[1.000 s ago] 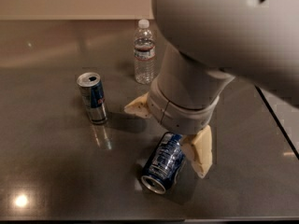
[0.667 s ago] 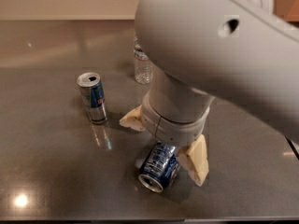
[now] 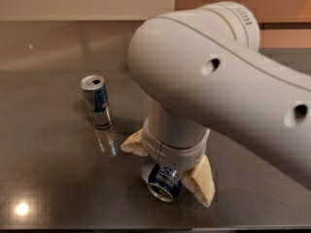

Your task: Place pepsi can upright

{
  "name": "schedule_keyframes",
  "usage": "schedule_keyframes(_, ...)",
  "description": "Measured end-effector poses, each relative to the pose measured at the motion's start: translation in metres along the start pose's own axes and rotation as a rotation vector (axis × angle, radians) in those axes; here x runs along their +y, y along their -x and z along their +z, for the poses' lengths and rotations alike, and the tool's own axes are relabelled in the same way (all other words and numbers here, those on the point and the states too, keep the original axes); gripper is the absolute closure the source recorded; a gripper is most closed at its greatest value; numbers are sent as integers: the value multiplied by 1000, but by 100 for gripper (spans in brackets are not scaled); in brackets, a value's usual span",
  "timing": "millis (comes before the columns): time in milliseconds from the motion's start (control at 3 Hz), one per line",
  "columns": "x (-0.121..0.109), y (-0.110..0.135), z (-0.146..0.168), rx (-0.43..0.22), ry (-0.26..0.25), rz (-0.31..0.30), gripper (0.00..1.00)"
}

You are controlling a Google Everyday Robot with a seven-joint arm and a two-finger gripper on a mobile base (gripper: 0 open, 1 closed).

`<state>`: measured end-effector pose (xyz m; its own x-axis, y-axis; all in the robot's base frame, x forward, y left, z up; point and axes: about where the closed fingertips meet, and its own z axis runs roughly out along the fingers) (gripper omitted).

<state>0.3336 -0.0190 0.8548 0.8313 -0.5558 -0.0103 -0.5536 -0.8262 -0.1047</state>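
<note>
The pepsi can (image 3: 162,184) lies on its side on the dark table, its silver end facing the front edge. Only its front part shows under my wrist. My gripper (image 3: 167,174) is low over it, pointing down, with the cream fingers (image 3: 200,179) spread on either side of the can. The left finger sits beside the can's far left, the right finger beside its near right. The jaws are open and I see no contact with the can.
A slimmer blue-and-silver can (image 3: 97,102) stands upright to the left of the gripper. My large white arm (image 3: 218,76) fills the upper right and hides the table behind it. The table's front edge (image 3: 97,227) runs just below the can.
My arm has come down and towards the camera, so the fingers now straddle the lying can more closely. The water bottle at the back is now hidden behind the arm.
</note>
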Motion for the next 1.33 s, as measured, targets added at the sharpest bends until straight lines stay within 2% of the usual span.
schedule_keyframes(333, 3, 1, 10, 1, 36, -12, 17)
schedule_keyframes(667, 5, -3, 15, 4, 57, -6, 41)
schedule_keyframes(1000, 5, -11, 12, -12, 62, 40, 64)
schedule_keyframes(1333, 5, -34, -9, -108, 43, 192, 88)
